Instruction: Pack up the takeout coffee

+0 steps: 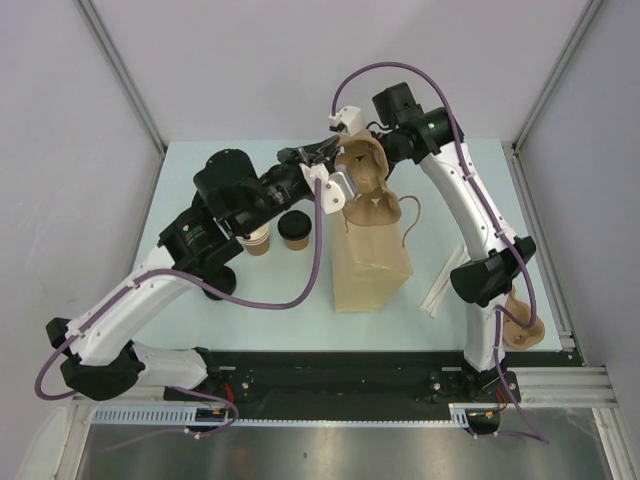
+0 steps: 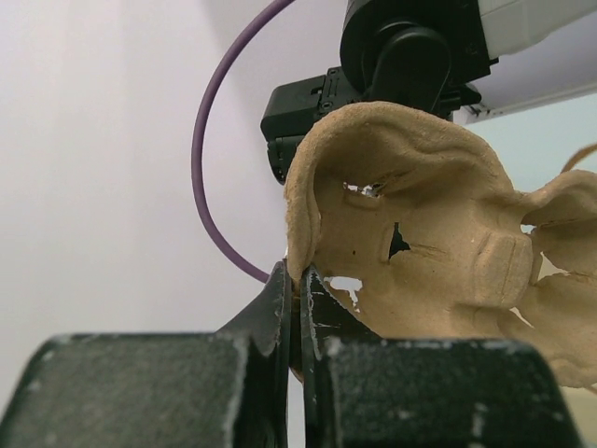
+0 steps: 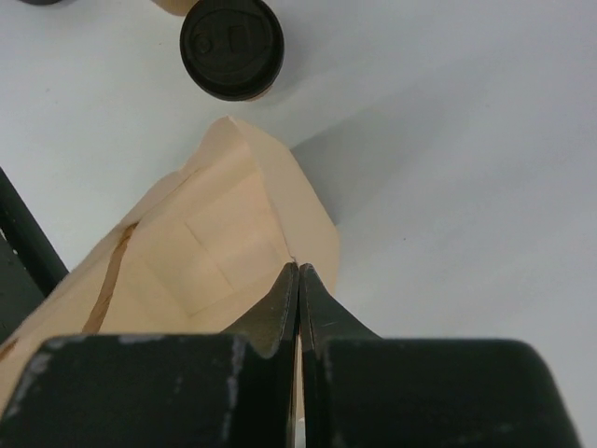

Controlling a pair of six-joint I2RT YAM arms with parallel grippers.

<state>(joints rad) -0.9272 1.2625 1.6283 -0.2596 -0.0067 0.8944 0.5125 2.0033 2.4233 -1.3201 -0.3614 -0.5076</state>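
Two takeout coffee cups stand left of the bag: one with a black lid [image 1: 295,230] [image 3: 231,47] and one [image 1: 258,241] half hidden under my left arm. The tall tan paper bag [image 1: 370,265] [image 3: 215,243] stands mid-table with its mouth toward the back. My right gripper [image 1: 352,140] [image 3: 298,266] is shut on the bag's rim. A brown pulp cup tray [image 1: 368,185] [image 2: 438,233] hangs over the bag's mouth, and my left gripper [image 1: 333,160] [image 2: 298,275] is shut on its edge.
White sticks [image 1: 440,285] lie right of the bag. A brown pulp piece [image 1: 522,325] sits by the right arm's base. The bag's string handle [image 1: 410,215] hangs off its right side. Grey walls close in the table at the back and sides.
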